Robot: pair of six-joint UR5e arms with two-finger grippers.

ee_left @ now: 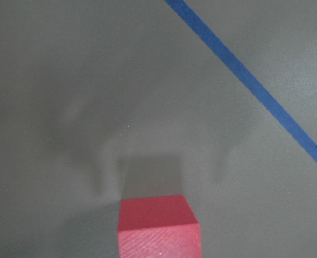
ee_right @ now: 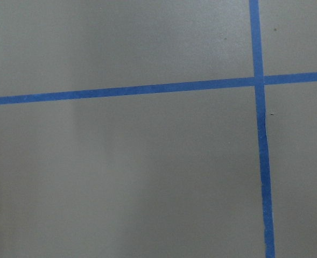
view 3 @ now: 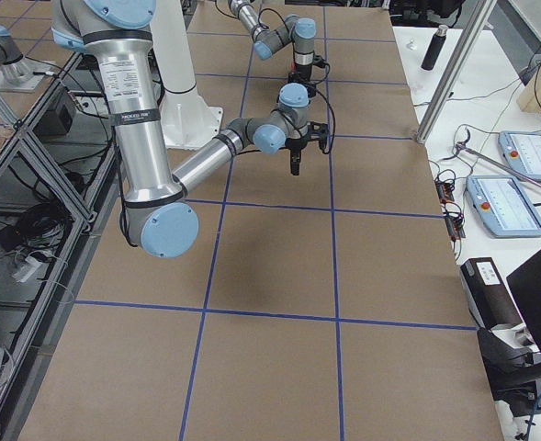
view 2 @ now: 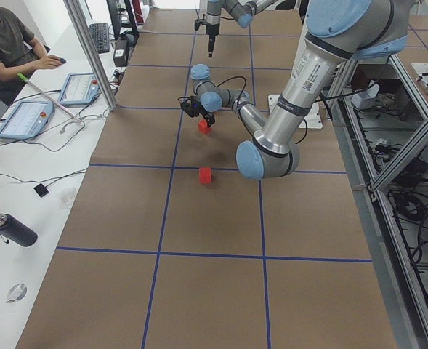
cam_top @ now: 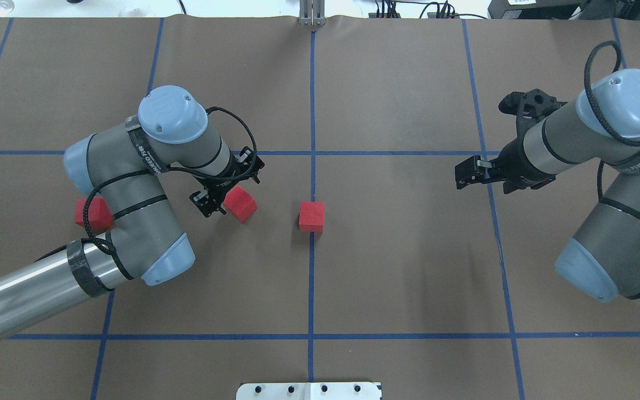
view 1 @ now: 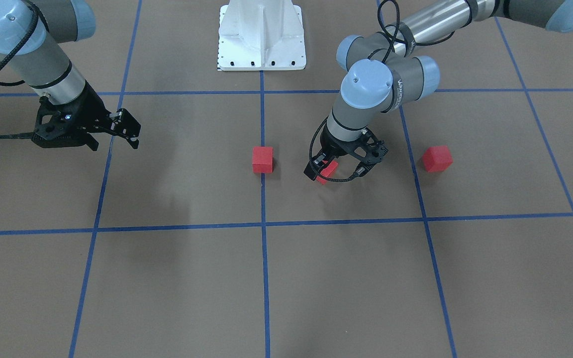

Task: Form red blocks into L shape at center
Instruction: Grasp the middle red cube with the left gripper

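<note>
One red block (view 1: 262, 159) sits on the brown floor against the vertical blue tape line (view 1: 263, 199) at the center; it also shows in the overhead view (cam_top: 311, 216). My left gripper (view 1: 324, 170) is open just above a second red block (view 1: 328, 169), left of center in the overhead view (cam_top: 240, 203). The left wrist view shows this block (ee_left: 159, 226) with its shadow on the floor. A third red block (view 1: 436, 158) lies further out, partly hidden behind my left arm in the overhead view (cam_top: 90, 213). My right gripper (view 1: 115, 145) hangs open and empty, far off.
The white robot base (view 1: 261, 35) stands at the table's near edge by the center line. Blue tape lines (cam_top: 409, 153) mark a grid over the brown floor. An operator (view 2: 3, 43) and tablets sit at a side table beyond the floor's edge.
</note>
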